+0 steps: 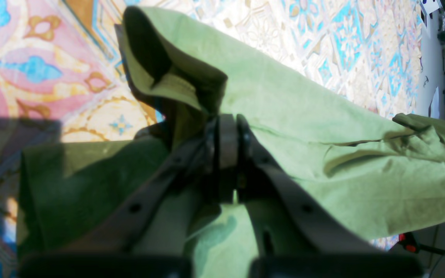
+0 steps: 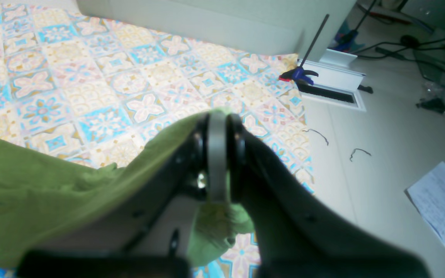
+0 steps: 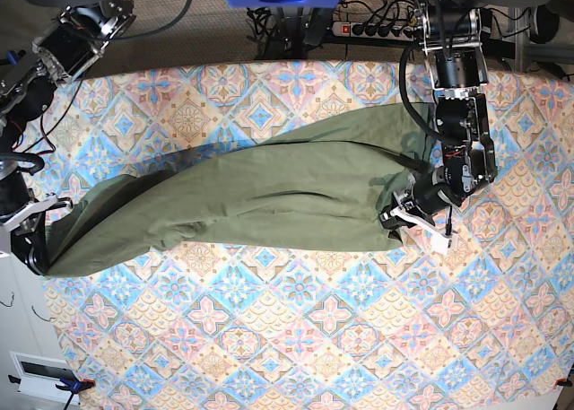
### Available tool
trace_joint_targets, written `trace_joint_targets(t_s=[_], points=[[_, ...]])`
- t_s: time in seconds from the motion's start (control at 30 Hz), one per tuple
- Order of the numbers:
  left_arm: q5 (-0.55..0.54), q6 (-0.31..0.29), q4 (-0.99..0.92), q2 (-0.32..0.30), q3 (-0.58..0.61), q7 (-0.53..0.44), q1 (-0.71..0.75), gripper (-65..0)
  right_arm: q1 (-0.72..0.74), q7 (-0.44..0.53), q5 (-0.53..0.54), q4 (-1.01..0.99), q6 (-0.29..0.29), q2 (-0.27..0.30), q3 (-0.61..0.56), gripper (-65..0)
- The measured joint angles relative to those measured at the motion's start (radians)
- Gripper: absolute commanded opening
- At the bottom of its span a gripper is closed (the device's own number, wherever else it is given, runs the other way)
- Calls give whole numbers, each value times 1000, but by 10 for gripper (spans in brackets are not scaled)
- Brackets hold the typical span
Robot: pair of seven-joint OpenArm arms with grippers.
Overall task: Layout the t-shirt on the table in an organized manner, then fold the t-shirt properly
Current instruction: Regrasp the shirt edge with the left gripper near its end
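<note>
Now the t-shirt [image 3: 260,199] is stretched over part of the worktop [image 3: 296,338], between both arms. The left tool [image 1: 228,143] and right tool [image 2: 218,154] each pinch an end. It looks soft, light and floppy, so corners seem best to hold.

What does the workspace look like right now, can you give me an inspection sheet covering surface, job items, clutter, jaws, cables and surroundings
Surface: table under a blue, pink and beige diamond-tile cloth, bare around the garment.
Job's things: plain olive-green cotton t-shirt, wrinkled, stretched lengthwise between both arms, not laid flat.
Clutter: nothing seen on the table.
Grippers: left gripper, jaws shut on the t-shirt's edge; right gripper, jaws shut on the other end at the table's edge.
Cables: power strip with plugged leads behind the table; black cables on the floor.
Surroundings: blue and red clamp at a table corner, white paper sheet on the floor.
</note>
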Motion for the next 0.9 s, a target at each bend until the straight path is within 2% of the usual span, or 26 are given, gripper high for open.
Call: trace_joint_targets(t_s=[0.2, 0.4, 0.63, 0.8, 0.9], points=[[0, 0, 0, 0, 0, 0, 0, -626, 0, 0, 0, 0, 0, 0, 0, -643], [0, 0, 0, 0, 0, 27, -2, -567, 0, 0, 0, 0, 0, 0, 0, -643], [0, 0, 1, 0, -2, 45, -3, -565, 0, 0, 0, 0, 0, 0, 0, -643], [-31, -2, 111, 0, -3, 45, 14, -565, 0, 2, 0, 0, 0, 0, 0, -643], [-29, 0, 111, 0, -2, 44, 21, -565, 0, 0, -1, 0, 0, 0, 0, -643]])
